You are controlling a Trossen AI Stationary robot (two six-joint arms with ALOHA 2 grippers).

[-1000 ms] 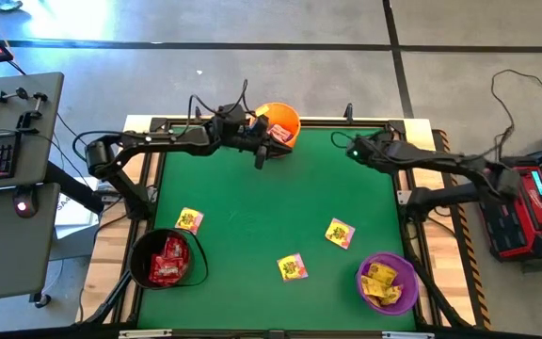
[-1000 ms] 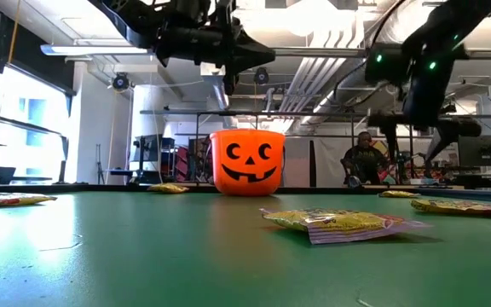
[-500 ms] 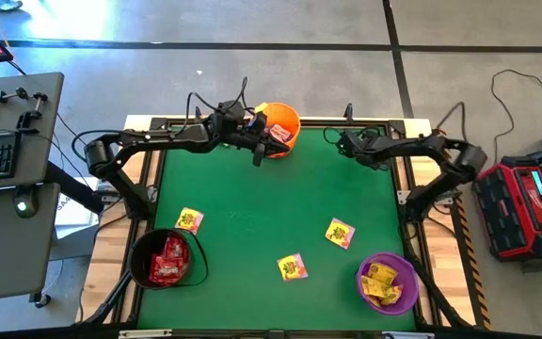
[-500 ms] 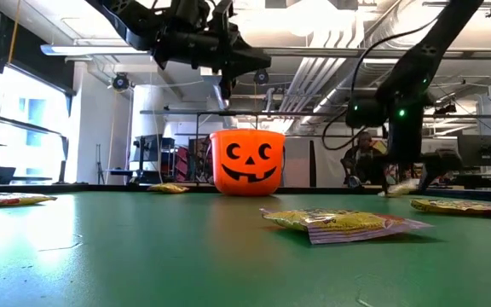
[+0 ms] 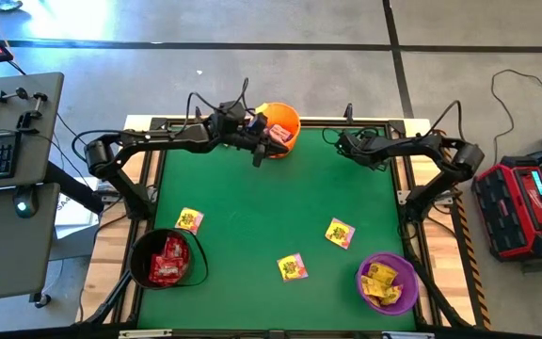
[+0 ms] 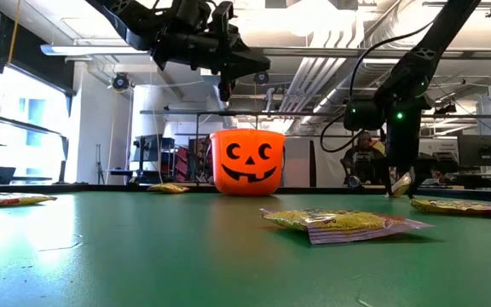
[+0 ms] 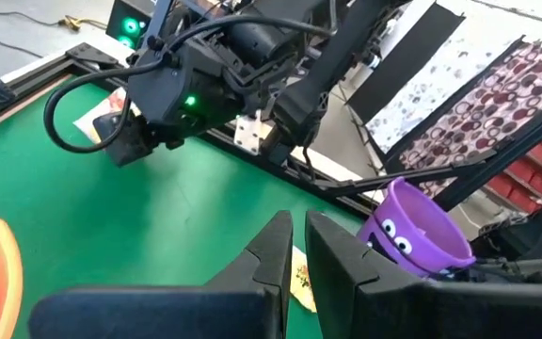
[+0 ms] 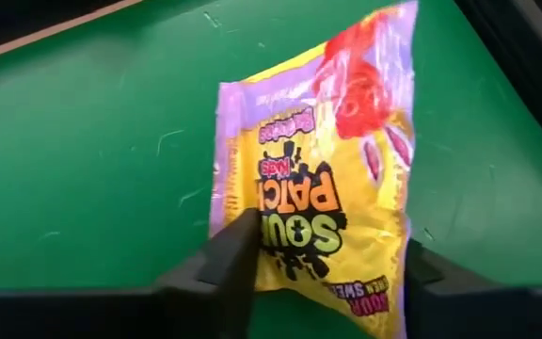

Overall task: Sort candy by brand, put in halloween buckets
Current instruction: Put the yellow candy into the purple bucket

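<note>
the yellow and purple shiny flat candy packet [image 8: 320, 179], framed by the right gripper [image 8: 323, 268] with fingers [image 8: 216, 268] partly open on the green tabletop [image 8: 92, 151], is best straddled evenly and pinched firmly before lifting, while the left gripper [image 7: 294, 247], fingers narrow and empty, is held beside the orange round plastic bucket [image 5: 278, 123].

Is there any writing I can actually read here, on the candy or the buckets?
"SOUR PATCH", upside down, on the yellow packet between the right gripper fingers.
A smaller line at that packet's edge is cut off and unreadable.
The other packets are too small to read.
The orange bucket carries only a face, no words.
</note>
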